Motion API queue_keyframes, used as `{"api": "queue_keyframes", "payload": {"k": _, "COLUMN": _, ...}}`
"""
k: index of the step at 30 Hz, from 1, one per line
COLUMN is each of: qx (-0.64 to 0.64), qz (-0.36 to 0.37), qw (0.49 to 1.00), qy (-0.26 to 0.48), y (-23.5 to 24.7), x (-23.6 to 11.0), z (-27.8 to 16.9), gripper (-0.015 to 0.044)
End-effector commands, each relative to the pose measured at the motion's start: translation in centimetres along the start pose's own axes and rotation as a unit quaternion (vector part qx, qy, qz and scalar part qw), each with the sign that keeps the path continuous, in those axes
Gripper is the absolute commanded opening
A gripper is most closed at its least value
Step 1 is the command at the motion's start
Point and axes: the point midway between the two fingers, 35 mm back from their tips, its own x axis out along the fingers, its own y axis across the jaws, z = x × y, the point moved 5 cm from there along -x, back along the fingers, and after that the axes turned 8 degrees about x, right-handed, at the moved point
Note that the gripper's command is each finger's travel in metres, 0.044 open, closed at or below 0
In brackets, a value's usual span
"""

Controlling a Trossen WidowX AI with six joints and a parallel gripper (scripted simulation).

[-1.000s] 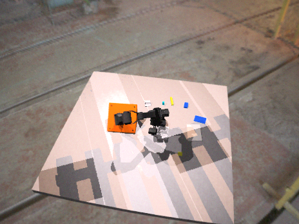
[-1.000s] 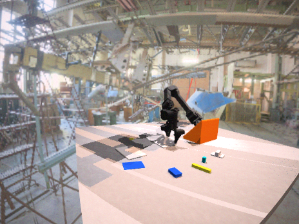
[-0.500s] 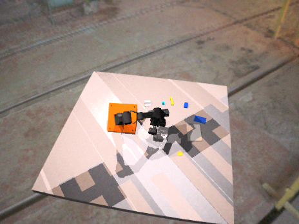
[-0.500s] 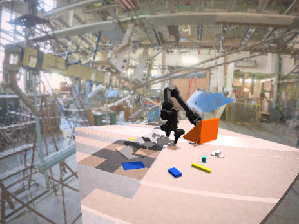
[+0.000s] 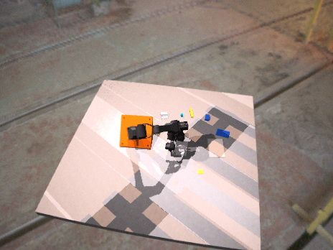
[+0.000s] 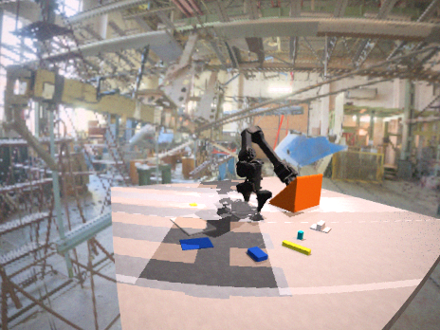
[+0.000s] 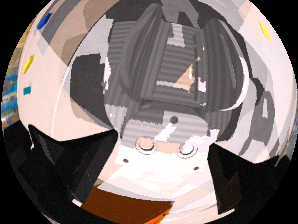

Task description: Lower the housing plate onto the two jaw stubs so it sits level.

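Note:
The pale housing plate (image 7: 155, 171) lies across the near ends of the two jaws in the wrist view and looks flat. Two round pin ends (image 7: 146, 145) (image 7: 186, 148) show in its holes. The left curved jaw (image 7: 134, 65) and right curved jaw (image 7: 223, 67) stretch away from it, spread apart over a ribbed base, largely in shadow. My gripper (image 7: 164, 141) (image 5: 177, 146) is wide open and empty, one finger on each side of the plate, with a gap on both sides. Whether the plate is fully down on the stubs cannot be told.
An orange wedge block (image 5: 125, 141) (image 6: 310, 192) (image 7: 125, 207) stands close by. Around lie a white bracket (image 5: 164, 115) (image 6: 320, 227), a teal peg (image 5: 181, 115) (image 6: 300, 234), a yellow bar (image 5: 191, 113) (image 6: 296, 247), blue pieces (image 5: 207, 117) (image 5: 222, 133), a pale flat panel (image 5: 216, 148) and a yellow block (image 5: 200, 172).

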Motion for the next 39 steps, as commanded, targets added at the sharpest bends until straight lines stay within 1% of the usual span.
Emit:
{"api": "queue_keyframes", "payload": {"k": 1, "qx": 0.0, "qz": 0.0, "qw": 1.0, "qy": 0.0, "y": 0.0, "x": 0.0, "z": 0.0, "gripper": 0.044}}
{"api": "queue_keyframes", "payload": {"k": 8, "qx": 0.0, "qz": 0.0, "qw": 1.0, "qy": 0.0, "y": 0.0, "x": 0.0, "z": 0.0, "gripper": 0.044}}
{"api": "queue_keyframes", "payload": {"k": 10, "qx": 0.0, "qz": 0.001, "qw": 1.0, "qy": 0.0, "y": 0.0, "x": -0.7, "z": 0.1, "gripper": 0.044}}
{"api": "queue_keyframes", "payload": {"k": 12, "qx": -0.001, "qz": 0.002, "qw": 1.0, "qy": 0.0, "y": 0.1, "x": -2.2, "z": 0.1, "gripper": 0.044}}
{"api": "queue_keyframes", "payload": {"k": 17, "qx": -0.002, "qz": 0.0, "qw": 1.0, "qy": 0.001, "y": -0.1, "x": -7.3, "z": -0.2, "gripper": 0.044}}
{"api": "queue_keyframes", "payload": {"k": 19, "qx": -0.002, "qz": 0.0, "qw": 1.0, "qy": 0.001, "y": -0.1, "x": -7.5, "z": -0.3, "gripper": 0.044}}
{"api": "queue_keyframes", "payload": {"k": 20, "qx": -0.006, "qz": 0.001, "qw": 1.0, "qy": -0.005, "y": 0.1, "x": -6.7, "z": -0.1, "gripper": 0.044}}
{"api": "queue_keyframes", "payload": {"k": 21, "qx": -0.006, "qz": 0.001, "qw": 1.0, "qy": -0.005, "y": 0.1, "x": -6.8, "z": -0.2, "gripper": 0.044}}
{"api": "queue_keyframes", "payload": {"k": 23, "qx": -0.006, "qz": 0.004, "qw": 1.0, "qy": -0.003, "y": 0.2, "x": -8.0, "z": -1.3, "gripper": 0.044}}
{"api": "queue_keyframes", "payload": {"k": 27, "qx": -0.005, "qz": 0.005, "qw": 1.0, "qy": 0.002, "y": -0.1, "x": -11.5, "z": -5.0, "gripper": 0.044}}
{"api": "queue_keyframes", "payload": {"k": 29, "qx": -0.004, "qz": 0.003, "qw": 1.0, "qy": 0.003, "y": -0.4, "x": -12.5, "z": -6.2, "gripper": 0.044}}
{"api": "queue_keyframes", "payload": {"k": 39, "qx": -0.004, "qz": 0.002, "qw": 1.0, "qy": 0.003, "y": -0.5, "x": -12.6, "z": -6.4, "gripper": 0.044}}
